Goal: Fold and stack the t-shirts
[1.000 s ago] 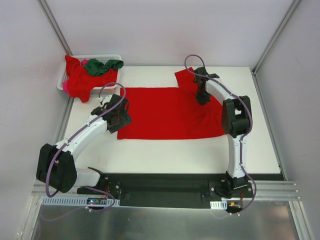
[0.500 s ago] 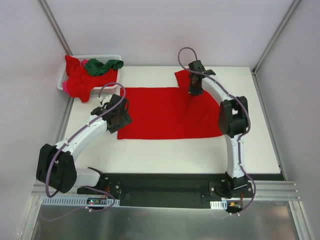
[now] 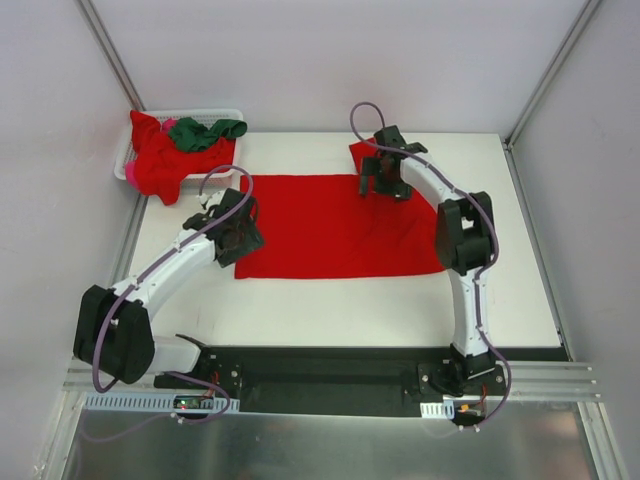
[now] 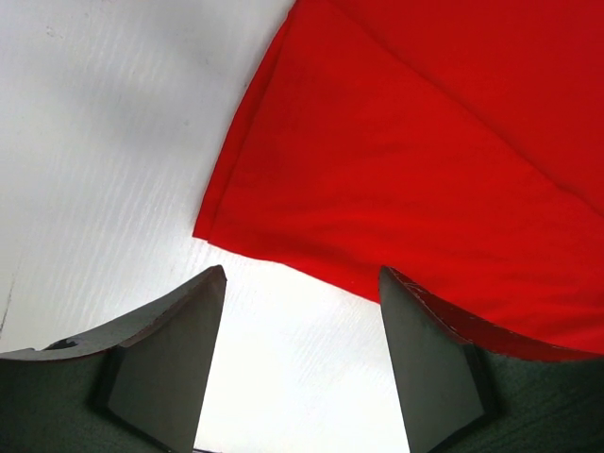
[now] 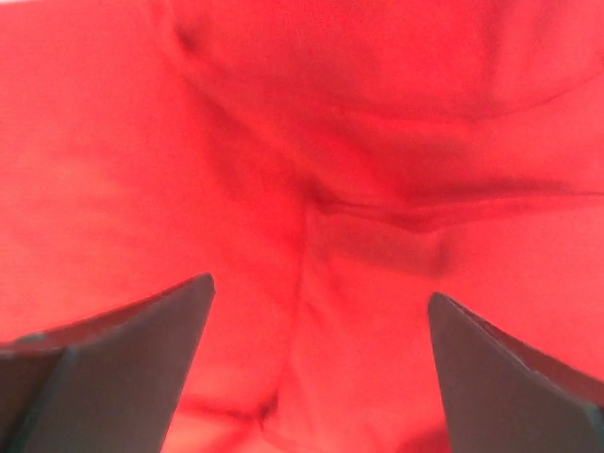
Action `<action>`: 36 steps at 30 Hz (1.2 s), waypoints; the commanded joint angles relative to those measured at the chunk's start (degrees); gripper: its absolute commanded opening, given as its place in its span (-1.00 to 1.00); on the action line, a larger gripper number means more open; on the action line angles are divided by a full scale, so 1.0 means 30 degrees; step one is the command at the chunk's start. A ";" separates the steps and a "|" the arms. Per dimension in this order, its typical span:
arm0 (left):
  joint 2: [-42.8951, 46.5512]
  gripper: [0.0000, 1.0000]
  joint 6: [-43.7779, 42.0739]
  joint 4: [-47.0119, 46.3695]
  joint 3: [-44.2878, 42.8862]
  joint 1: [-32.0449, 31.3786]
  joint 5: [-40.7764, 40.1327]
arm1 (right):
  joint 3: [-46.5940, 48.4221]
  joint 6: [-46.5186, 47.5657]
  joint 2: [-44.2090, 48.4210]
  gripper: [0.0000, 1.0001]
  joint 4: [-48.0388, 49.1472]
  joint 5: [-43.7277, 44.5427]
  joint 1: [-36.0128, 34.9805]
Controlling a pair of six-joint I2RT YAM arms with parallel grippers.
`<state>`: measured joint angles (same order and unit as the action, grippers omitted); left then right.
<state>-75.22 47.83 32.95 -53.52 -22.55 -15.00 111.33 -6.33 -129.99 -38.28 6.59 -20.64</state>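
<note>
A: Step in hand?
B: Laying out, by the look of it. Noting large plain red cloth t-shirt point(image 3: 330, 225) flat on white tabletop point(image 3: 400, 310), centre of the overhead frame, with one sleeve point(image 3: 362, 152) poking out at the cloth's upper right. No fold plain to see from above.
A: And the right two-finger gripper point(image 3: 383, 190)?
B: Poised over the shirt just below that sleeve, upper centre-right of the frame. Wide-open jaws in the wrist view, nothing between them, only creased red cloth below. Cannot tell whether touching the cloth.
A: And the left two-finger gripper point(image 3: 242, 238)?
B: At the shirt's left edge, left of centre. Parted jaws, holding nothing. In its wrist view, a corner of red cloth just ahead of the fingertips, bare table under them.
A: Rest of the load?
B: Upper left of the frame: heap of red cloth shirts point(image 3: 158, 165) with one dark green cloth shirt point(image 3: 207, 130) on top, in and over white plastic lattice basket point(image 3: 225, 113). Well apart from the spread shirt. No stack begun anywhere in view.
A: Next move?
B: Probably flattening the creases under the right jaws, then pinching both ends of one long edge and carrying across for a first fold. Calls for low, level pinches and matched travel on both sides. Risk of dragging the whole shirt with a one-sided lift.
</note>
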 commanded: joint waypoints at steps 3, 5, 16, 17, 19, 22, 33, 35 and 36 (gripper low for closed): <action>-0.1553 0.33 -0.0535 0.0296 -0.0998 -0.0073 0.0928 | -0.4128 -0.0287 0.6876 1.00 -0.2065 -0.2014 0.2683; -0.2053 0.33 -0.0360 0.0209 -0.1320 -0.0044 0.1424 | -0.7154 -0.1110 0.9389 0.99 -0.1016 -0.3247 0.3683; -0.5189 0.29 0.0139 -0.1021 -0.2083 0.1624 0.3127 | -1.6370 -0.2724 1.1430 0.72 0.3970 -0.3484 0.6705; -0.5277 0.28 0.0139 -0.1109 -0.2054 0.1713 0.3243 | -1.6135 -0.2725 1.1108 0.71 0.4146 -0.3602 0.6822; -0.5395 0.28 0.0256 -0.1460 -0.1878 0.1802 0.3273 | -1.5491 -0.2754 1.0491 0.63 0.4002 -0.3690 0.6822; -0.5833 0.28 0.0811 -0.1783 -0.1498 0.1889 0.2981 | -1.5137 -0.2842 1.0023 0.57 0.3796 -0.3165 0.6793; -0.6363 0.24 0.2453 -0.2253 0.0726 0.2505 0.2571 | -1.7977 -0.3017 1.0986 0.45 0.2480 0.0027 0.7467; -0.5984 0.25 0.2687 -0.2223 0.1050 0.2505 0.2337 | -1.8242 -0.3281 1.1308 0.44 0.1514 0.0147 0.7526; -0.5894 0.24 0.2630 -0.2136 0.1255 0.2534 0.2336 | -1.8300 -0.3397 1.1484 0.43 0.1134 0.0350 0.7526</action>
<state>-93.32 53.58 24.53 -53.89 -15.29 -6.42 59.00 -15.07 -97.19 -27.79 2.28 0.95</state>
